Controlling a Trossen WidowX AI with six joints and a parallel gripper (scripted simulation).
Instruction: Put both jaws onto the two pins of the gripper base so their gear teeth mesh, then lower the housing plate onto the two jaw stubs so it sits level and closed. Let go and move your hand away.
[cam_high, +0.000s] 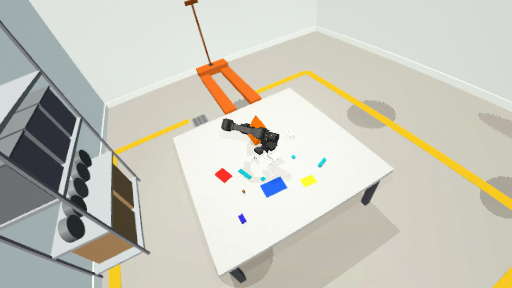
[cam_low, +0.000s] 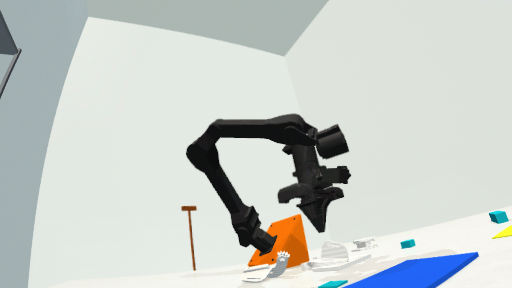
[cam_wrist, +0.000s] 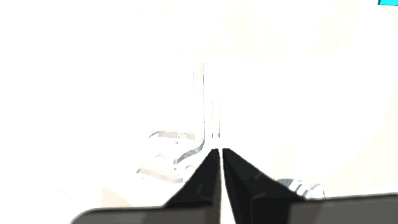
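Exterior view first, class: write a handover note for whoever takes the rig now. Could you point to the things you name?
Gripper (cam_high: 260, 150) (cam_low: 321, 231) (cam_wrist: 220, 149): shut, empty, above the white parts.
Parts: toothed white part (cam_low: 283, 257) by the orange mount (cam_high: 256, 123) (cam_low: 292, 242); white piece with an upright (cam_low: 334, 251) beside it; small white part (cam_high: 290, 134) (cam_low: 364, 244) beyond.
Done: no closed housing visible; pin seating cannot be confirmed.
Left: apparently mesh jaws, fit plate level, withdraw.
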